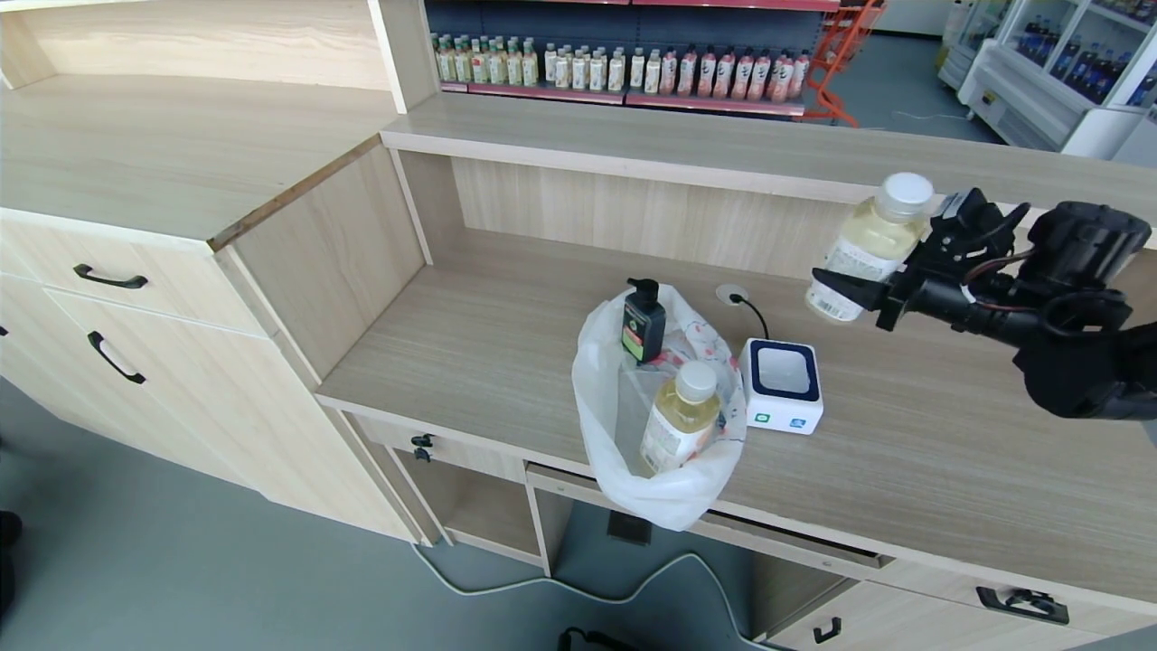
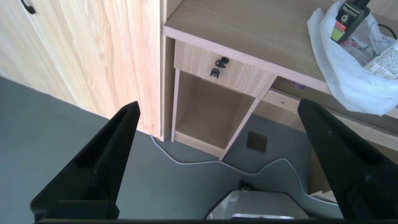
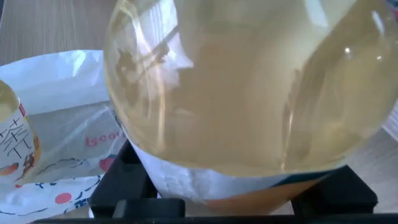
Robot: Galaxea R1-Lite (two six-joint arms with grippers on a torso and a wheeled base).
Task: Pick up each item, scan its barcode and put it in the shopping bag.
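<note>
Clenched on a white-capped plastic bottle of yellow drink (image 1: 879, 231), the right gripper (image 1: 857, 282) holds it upper right in the head view; left wrist view, left gripper (image 2: 219, 107) gaping empty; right wrist view, glossy full bottle, likely heavy, slippery, best gripped mid-label.

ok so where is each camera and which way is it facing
Head view: on the robot's head, facing forward and down at the counter; the right arm and right tool gripping a bottle at right.
Left wrist view: on the left wrist, facing down past the open left tool at floor and drawer front.
Right wrist view: on the right wrist, close against the bottle clamped in its tool.
Shared: all show the shopping bag.
</note>
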